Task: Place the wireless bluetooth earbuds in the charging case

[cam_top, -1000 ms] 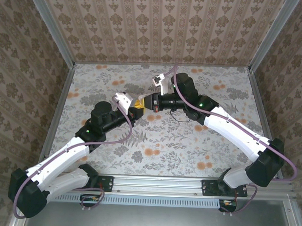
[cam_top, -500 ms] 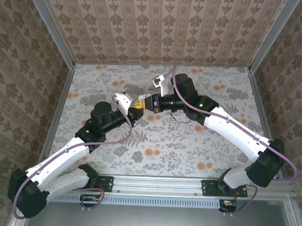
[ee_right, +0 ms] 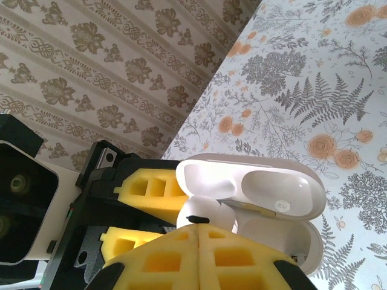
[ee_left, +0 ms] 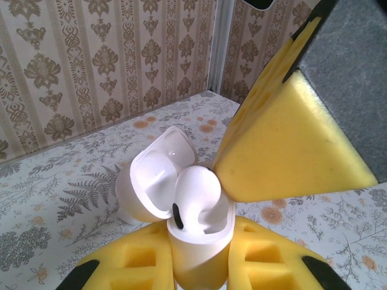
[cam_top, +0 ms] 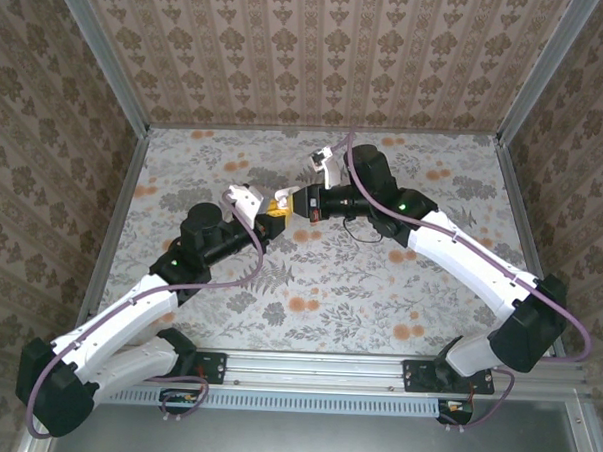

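Above the floral table [cam_top: 379, 289], the left gripper [ee_left: 199, 273] clamps the open white case [ee_left: 202, 238], one earbud [ee_left: 196, 188] sits in its socket at frame centre, and the closed right gripper [ee_left: 221, 174] touches it.

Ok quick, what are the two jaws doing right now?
Left gripper: shut on the case.
Right gripper: shut, tips at the earbud sitting in the case.

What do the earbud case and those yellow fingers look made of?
The charging case looks like hard plastic, glossy white, judging by highlights inside its open lid. The yellow fingers seem foam or soft rubber: matte, with moulded square pockets.
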Available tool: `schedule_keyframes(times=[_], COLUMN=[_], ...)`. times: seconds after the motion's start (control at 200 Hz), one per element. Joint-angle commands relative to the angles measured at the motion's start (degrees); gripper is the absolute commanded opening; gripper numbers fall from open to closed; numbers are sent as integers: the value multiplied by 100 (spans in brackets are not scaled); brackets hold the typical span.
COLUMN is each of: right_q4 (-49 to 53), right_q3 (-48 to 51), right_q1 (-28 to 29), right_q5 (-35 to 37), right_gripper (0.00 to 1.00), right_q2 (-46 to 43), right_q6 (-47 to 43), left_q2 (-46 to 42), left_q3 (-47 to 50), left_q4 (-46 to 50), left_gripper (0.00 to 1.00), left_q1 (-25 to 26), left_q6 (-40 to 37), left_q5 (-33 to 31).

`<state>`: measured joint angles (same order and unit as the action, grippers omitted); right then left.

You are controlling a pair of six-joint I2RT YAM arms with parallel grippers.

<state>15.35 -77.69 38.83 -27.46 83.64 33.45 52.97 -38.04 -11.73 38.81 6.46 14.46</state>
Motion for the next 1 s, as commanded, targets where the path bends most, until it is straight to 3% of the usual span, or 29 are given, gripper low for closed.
schedule_keyframes(times=[0.0, 0.54, 0.995], right_q4=[-54, -90, 638], right_q3=[-72, -121, -445], right_q1=[-42, -34, 116], right_q5=[-8, 30, -87], right_gripper=[7, 12, 11], right_q2=[45, -352, 118], right_q6=[91, -25, -259], left_q2=[-125, -85, -143], left_q3=[-256, -169, -107], left_q4=[-98, -215, -204], left_gripper=[0, 0, 0], left_q1=[2, 4, 3], left_q6=[-82, -212, -363], left_q5=[127, 233, 269])
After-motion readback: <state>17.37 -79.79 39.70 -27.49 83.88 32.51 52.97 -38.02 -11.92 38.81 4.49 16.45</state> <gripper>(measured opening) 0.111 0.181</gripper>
